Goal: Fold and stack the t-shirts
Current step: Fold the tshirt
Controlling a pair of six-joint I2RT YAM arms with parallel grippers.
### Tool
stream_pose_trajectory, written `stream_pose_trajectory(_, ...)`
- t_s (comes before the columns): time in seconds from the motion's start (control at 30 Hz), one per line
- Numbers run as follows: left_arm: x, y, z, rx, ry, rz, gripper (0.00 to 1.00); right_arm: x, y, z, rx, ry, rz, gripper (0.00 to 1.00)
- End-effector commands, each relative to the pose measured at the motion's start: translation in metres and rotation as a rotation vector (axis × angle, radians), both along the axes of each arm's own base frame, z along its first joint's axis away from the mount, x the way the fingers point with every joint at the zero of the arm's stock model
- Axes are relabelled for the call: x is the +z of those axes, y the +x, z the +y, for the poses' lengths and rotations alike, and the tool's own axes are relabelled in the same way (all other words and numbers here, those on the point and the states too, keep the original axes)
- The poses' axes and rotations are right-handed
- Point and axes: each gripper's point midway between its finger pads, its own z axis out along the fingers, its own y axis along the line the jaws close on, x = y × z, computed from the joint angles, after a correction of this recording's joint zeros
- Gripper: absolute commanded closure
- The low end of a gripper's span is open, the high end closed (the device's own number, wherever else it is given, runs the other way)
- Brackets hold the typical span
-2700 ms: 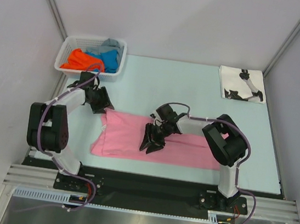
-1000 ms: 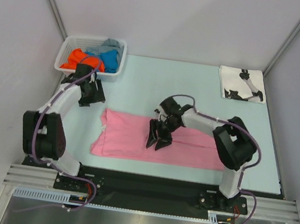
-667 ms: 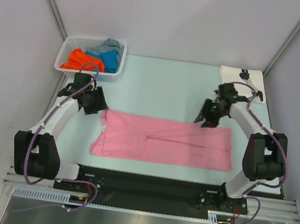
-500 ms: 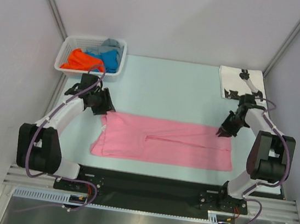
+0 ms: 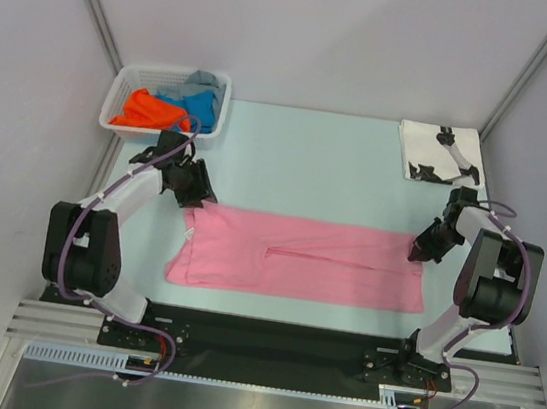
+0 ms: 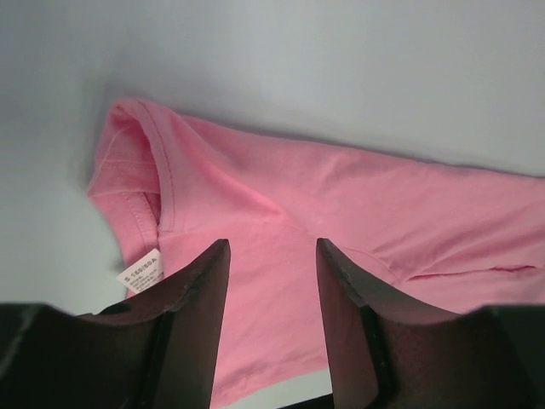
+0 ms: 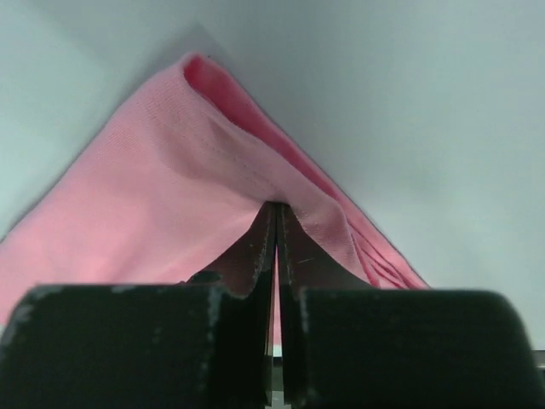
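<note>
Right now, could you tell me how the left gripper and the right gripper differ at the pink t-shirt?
The left gripper has its jaws apart over the collar end of the pink t-shirt; the right gripper is shut, pinching cloth at the opposite corner. The left gripper lifts no cloth; the right gripper bunches it into a ridge. Both are at its far edge.

The plain pink cloth t-shirt (image 5: 297, 258) is a soft, matt knit with finely stitched hems. A small white label (image 6: 140, 274) inside its collar looks like smooth woven tape, though it is too small to be sure. Under the shirt, the pale mint tabletop (image 5: 300, 158) is smooth with a dull sheen. Over the shirt, the dark fingers (image 6: 200, 307) of the left gripper (image 6: 272, 244) are matt, faintly grainy plastic. Beyond the shirt's collar end, the white lattice basket (image 5: 160, 73) is shiny plastic.
</note>
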Motion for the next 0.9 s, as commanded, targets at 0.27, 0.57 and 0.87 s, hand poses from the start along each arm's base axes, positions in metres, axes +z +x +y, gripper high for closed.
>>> stream_pose_trajectory(0.27,0.032,-0.049,0.028,0.251,0.077,0.082,0.32,0.073,0.06,0.031,0.286,-0.322,-0.128,0.69)
stream_pose_trajectory(0.57,0.02,-0.12,0.033,0.52,-0.042,0.186,0.41,0.116,0.144,0.178,0.806,-0.275,-0.428,0.29)
stream_pose_trajectory(0.87,-0.003,-0.171,0.04,0.801,-0.11,0.265,0.37,0.137,0.149,0.363,1.325,0.334,-0.773,0.2)
